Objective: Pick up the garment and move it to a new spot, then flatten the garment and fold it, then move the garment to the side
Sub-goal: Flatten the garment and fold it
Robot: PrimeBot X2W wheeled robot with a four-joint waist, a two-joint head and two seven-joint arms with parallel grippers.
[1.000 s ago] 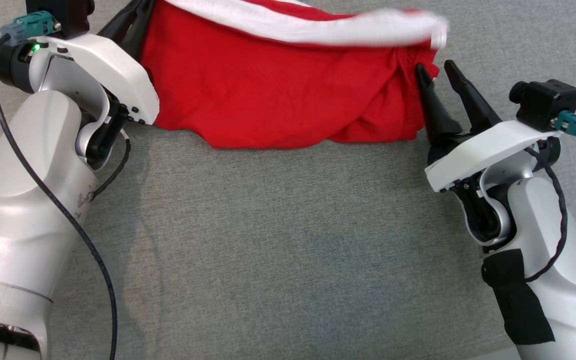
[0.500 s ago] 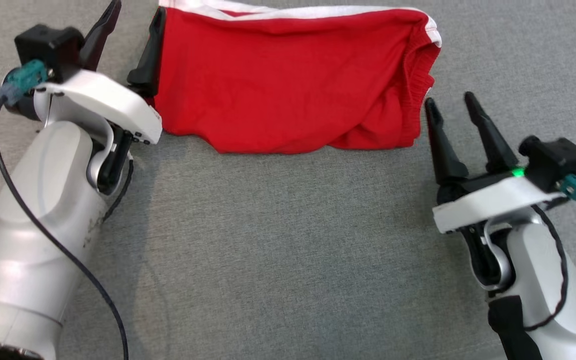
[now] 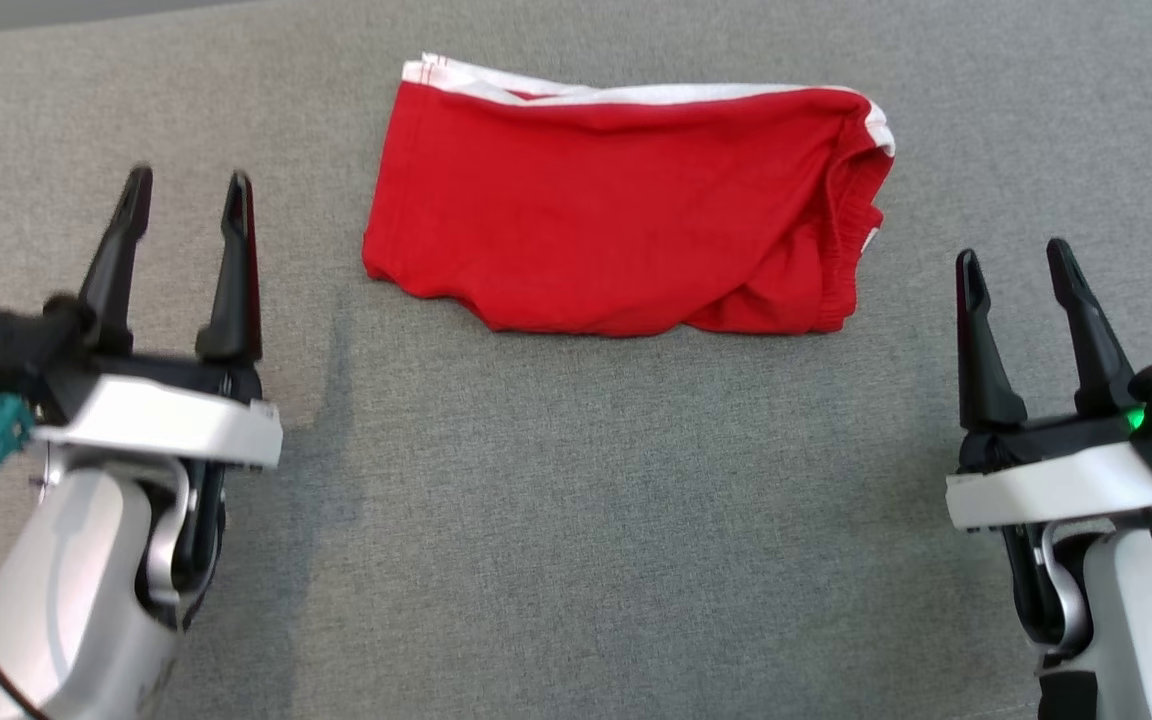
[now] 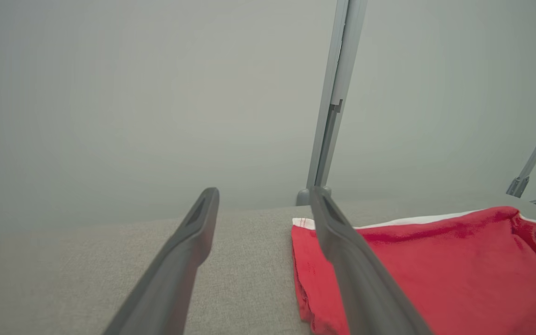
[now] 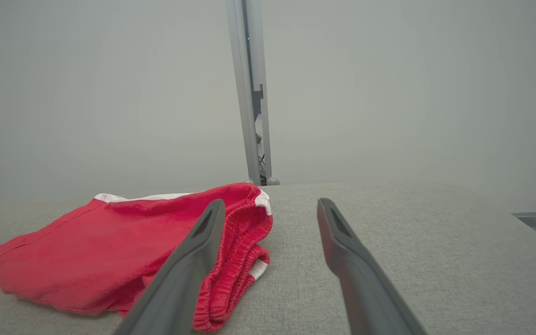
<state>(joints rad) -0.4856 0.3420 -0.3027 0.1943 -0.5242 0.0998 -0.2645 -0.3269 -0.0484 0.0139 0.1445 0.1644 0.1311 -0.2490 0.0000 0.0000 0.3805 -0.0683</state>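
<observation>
The folded garment (image 3: 626, 235) lies on the counter (image 3: 576, 500), with left jaws and right jaws wide, empty, flanking it, apart

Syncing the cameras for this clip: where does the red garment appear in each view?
Head view: red garment at top centre, lying on the grey surface.
Left wrist view: red garment at lower right.
Right wrist view: red garment at lower left.
Shared landmark: the white stripe along its far edge.
</observation>
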